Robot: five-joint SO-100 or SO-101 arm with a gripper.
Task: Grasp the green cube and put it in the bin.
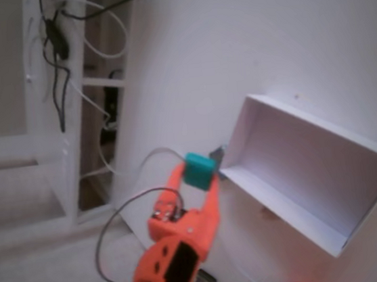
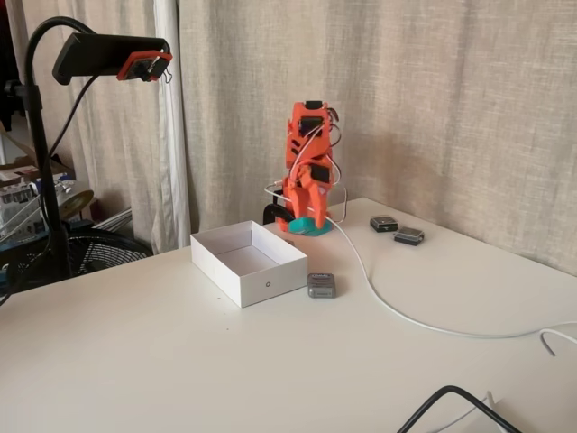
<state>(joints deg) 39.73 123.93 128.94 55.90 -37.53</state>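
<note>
In a fixed view the green cube (image 1: 198,168) is a small teal block clamped between the two orange fingers of my gripper (image 1: 198,175), which is shut on it. It sits just left of the near corner of the bin (image 1: 242,129), a shallow white box with nothing in it. The other fixed view shows the orange arm (image 2: 308,153) folded up at the back of the table behind the bin (image 2: 249,280). The gripper and cube are small there but can be made out.
A small dark grey square piece (image 2: 322,285) lies against the bin's right side and shows just behind the cube (image 1: 218,155). Two more dark pieces (image 2: 395,229) lie to the right. A white cable (image 2: 388,305) crosses the table. A camera stand (image 2: 45,144) rises at the left.
</note>
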